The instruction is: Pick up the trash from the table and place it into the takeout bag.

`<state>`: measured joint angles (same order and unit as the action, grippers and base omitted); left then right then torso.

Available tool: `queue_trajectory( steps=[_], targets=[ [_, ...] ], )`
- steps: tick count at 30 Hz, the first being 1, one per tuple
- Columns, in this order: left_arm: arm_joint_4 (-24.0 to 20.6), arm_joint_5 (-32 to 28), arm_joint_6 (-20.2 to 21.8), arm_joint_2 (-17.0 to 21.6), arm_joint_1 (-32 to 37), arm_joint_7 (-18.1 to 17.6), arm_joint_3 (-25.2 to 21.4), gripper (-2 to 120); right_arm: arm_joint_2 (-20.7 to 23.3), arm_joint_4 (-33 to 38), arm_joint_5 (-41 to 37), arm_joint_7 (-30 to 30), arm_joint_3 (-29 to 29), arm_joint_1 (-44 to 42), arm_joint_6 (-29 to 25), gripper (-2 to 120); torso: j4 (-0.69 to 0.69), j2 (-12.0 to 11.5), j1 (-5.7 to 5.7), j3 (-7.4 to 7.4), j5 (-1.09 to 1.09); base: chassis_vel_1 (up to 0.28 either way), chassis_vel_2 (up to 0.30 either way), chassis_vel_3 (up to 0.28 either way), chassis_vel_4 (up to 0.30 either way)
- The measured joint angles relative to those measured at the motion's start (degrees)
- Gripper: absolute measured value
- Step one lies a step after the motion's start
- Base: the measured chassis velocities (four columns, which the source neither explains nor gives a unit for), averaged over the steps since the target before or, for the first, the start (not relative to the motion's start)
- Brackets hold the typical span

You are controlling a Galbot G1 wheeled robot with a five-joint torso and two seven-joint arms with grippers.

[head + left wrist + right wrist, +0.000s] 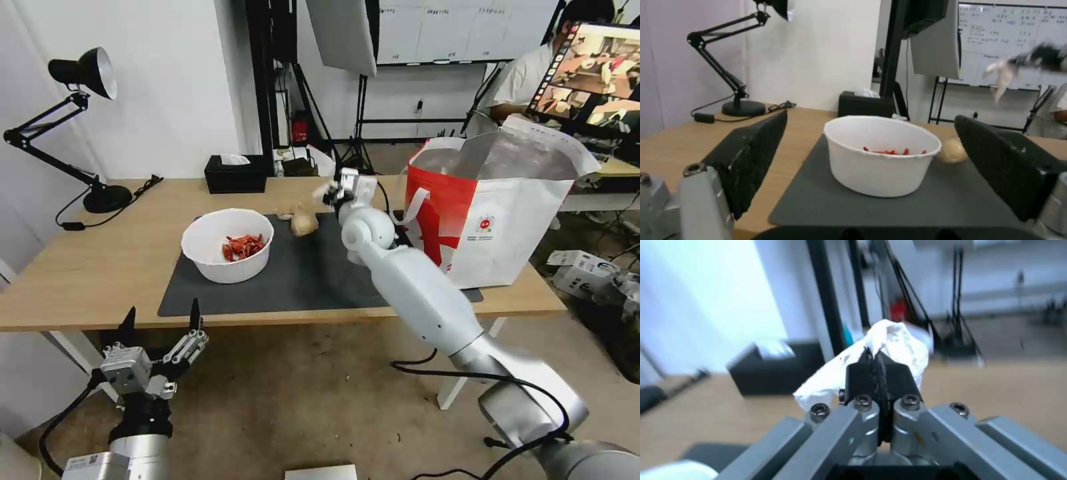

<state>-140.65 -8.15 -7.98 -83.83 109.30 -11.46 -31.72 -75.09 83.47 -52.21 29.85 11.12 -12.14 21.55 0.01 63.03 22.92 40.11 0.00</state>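
A crumpled tissue (898, 340) is pinched between the closed fingers of the right gripper (875, 360), held in the air above the table (87, 267), at about 9 o'clock of the takeout bag (493, 227) and not yet over its mouth. The left gripper (160, 327) is held level above table height at the table's near edge, jaws spread wide, nothing held. Progress is judged partial: the tissue is lifted but not dropped in. A white bowl (227, 250) of red scraps is left on the grey mat (307, 280), with a small beige lump (304, 223) at the bowl's 2 o'clock (the bag's contents can't be seen). A black tissue box (235, 175) sits at the back edge, a desk lamp (87, 73) at far left. Whiteboards and light stands are seen behind.
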Motion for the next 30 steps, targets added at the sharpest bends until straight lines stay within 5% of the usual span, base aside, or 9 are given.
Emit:
queue_trajectory(
  steps=[11,18,23,30],
  targets=[
    [-0.3,-0.9,0.0,0.2,-0.1,-0.1,-0.4,100,13.1,13.4,-3.7,0.9,-4.4,3.9,4.0,0,-0.01,0.0,0.00,0.00,0.01,0.000,0.000,0.000,0.000],
    [-0.5,-1.0,0.0,0.6,-0.1,-1.3,0.0,100,27.1,17.0,-7.4,0.9,-13.7,-2.2,4.8,0,-0.04,0.0,0.00,-0.01,0.02,0.000,0.000,0.000,0.000],
    [-1.0,-1.0,0.0,0.2,0.1,-1.3,0.2,100,30.8,18.4,-9.2,1.5,-16.7,-7.3,5.0,0,-0.02,0.0,-0.01,-0.01,0.01,0.000,0.000,0.000,0.000],
    [-1.6,-0.9,0.3,0.2,0.8,-1.3,0.3,100,31.9,20.8,-12.3,3.9,-19.3,-11.6,5.1,22,0.01,0.0,-0.01,0.00,0.00,0.000,0.000,0.000,0.000]
  ],
)
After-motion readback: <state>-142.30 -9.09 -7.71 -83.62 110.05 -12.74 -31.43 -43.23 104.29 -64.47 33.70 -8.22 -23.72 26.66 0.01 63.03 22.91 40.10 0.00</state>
